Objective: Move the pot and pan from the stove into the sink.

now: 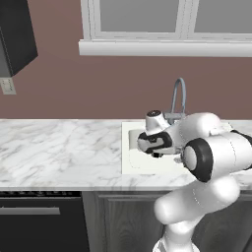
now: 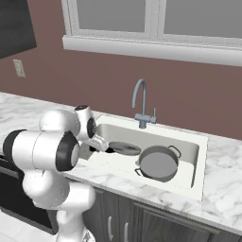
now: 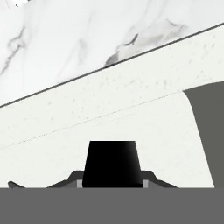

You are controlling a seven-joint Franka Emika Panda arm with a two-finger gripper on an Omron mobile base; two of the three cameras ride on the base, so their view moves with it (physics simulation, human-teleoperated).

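A: Hand [image 2: 109, 149], item one: low inside the left end of the sink [image 2: 198, 146]; it meets the near end of the pan [image 2: 125, 148] where the handle would run, though the handle itself is hidden behind the wrist; whether the jaws are clamped on it I cannot tell; from the left base camera the hand [image 1: 158, 154] sits over the basin, mostly masked by the arm.

B: Pan, position?

A: Lying tilted in the left half of the basin, rim not level; just beside the pot [image 2: 158, 163], close but with a sliver of basin between.

B: Pot?

A: Upright on the basin floor, right of centre; two loop handles, one toward the back wall, one toward the front; empty grey interior.

B: Surroundings?

A: Sink sunk in a white marble countertop [image 2: 222, 179]; curved chrome faucet [image 2: 141, 106] at the back rim, spout arching left; brown wall behind; white-framed window [image 2: 156, 23] above; dark cabinet fronts [image 2: 156, 227] below the countertop; a wall outlet [image 2: 19, 68] at far left; the hand camera looks at pale basin wall [image 3: 109, 113] under a marble edge.
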